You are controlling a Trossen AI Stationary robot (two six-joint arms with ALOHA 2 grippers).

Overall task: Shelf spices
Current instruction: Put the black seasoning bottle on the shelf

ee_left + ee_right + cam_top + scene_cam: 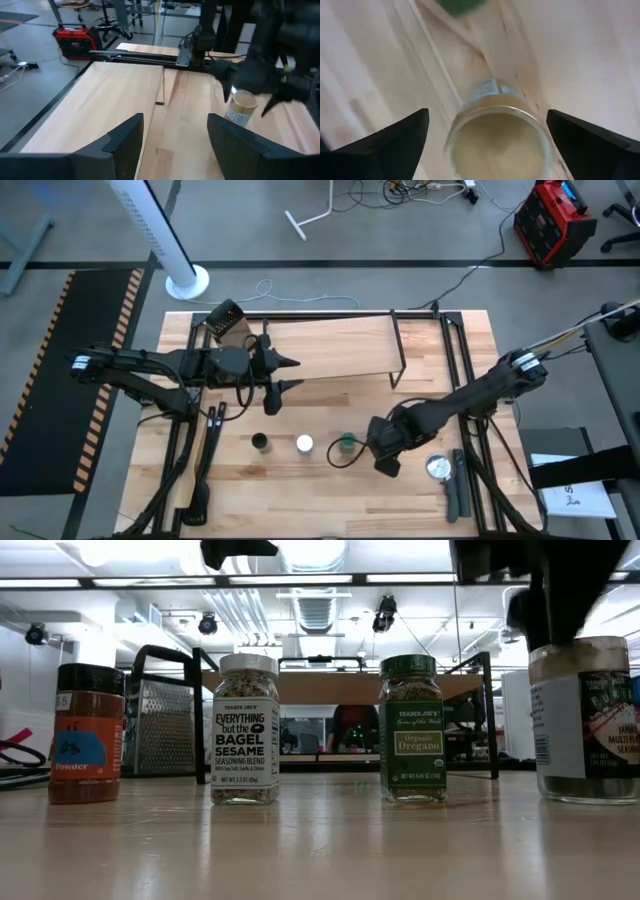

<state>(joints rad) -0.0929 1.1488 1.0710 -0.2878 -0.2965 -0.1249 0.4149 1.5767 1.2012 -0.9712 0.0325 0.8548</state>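
Three spice jars stand in a row on the table's near part: dark-lidded (pixel 260 442) (pixel 88 735), white-lidded (pixel 304 444) (pixel 246 730) and green-lidded (pixel 346 444) (pixel 413 728). The wider tan jar (pixel 585 720) (pixel 495 147) stands upright to their right. My right gripper (pixel 384 450) (pixel 487 114) hangs open above it, fingers pointing down on either side of its lid, apart from it. In the high view the gripper hides this jar. The shelf (pixel 330 345) stands behind the row. My left gripper (pixel 292 374) (pixel 175 145) is open over the near edge of its board.
A metal grater (pixel 228 322) (pixel 160 728) stands at the shelf's left end. A round silver disc (pixel 438 468) lies on the table right of the tan jar, with a dark utensil (pixel 455 495) beside it. More dark utensils (pixel 208 430) lie near the left edge.
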